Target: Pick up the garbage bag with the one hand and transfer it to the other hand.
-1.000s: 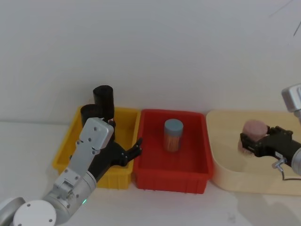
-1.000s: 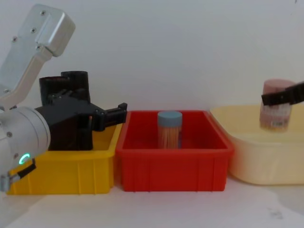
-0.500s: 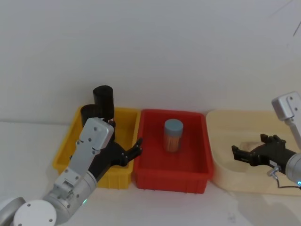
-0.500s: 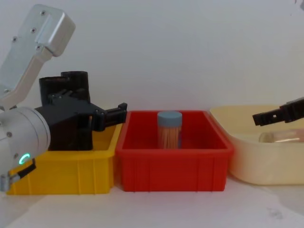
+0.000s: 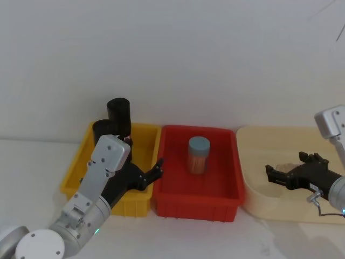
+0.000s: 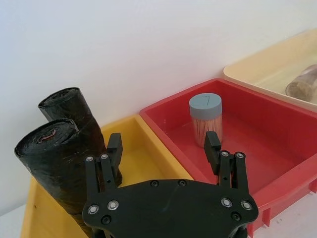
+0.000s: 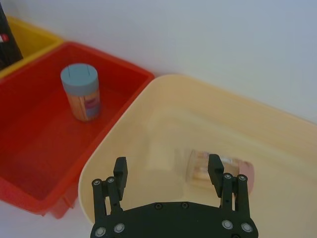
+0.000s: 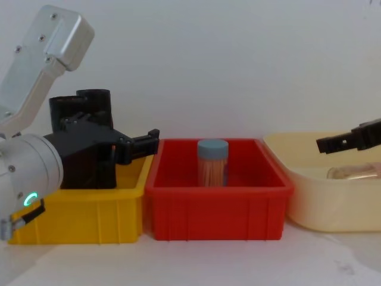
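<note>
On the left, the yellow bin holds two upright black rolls. The garbage bag is the nearer one, with the red-stickered roll right behind it. The left gripper hovers over the bin's right side, just beside the bag, its fingers spread wide and empty. A blue-lidded jar stands in the red bin. On the right, the right gripper hangs released above the cream tub, where a pink-lidded jar lies on its side.
</note>
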Controlling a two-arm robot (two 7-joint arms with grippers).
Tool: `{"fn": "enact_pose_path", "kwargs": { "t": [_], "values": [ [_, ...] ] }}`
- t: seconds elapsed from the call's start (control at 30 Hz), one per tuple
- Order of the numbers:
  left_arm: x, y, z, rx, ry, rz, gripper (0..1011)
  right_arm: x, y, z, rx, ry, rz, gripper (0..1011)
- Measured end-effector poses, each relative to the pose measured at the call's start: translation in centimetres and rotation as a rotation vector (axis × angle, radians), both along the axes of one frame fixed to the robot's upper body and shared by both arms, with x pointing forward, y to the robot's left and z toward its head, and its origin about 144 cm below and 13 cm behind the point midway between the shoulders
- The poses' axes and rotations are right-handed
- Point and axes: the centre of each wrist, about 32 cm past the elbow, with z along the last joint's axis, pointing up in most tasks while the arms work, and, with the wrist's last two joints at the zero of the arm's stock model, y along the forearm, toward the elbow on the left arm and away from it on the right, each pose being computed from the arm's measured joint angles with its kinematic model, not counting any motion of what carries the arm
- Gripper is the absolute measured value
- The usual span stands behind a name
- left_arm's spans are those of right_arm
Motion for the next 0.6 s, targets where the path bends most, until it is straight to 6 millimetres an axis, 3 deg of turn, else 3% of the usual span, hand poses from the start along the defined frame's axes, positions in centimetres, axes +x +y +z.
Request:
{"fn": "enact_pose_path", "kwargs": {
  "t": [0.6],
  "values": [
    [0.1,0.3,0.6,0.009,0.036,-0.041,1000,-1.6,-0.2,0.4,0.064,-0.061,-0.003,999]
  ]
}}
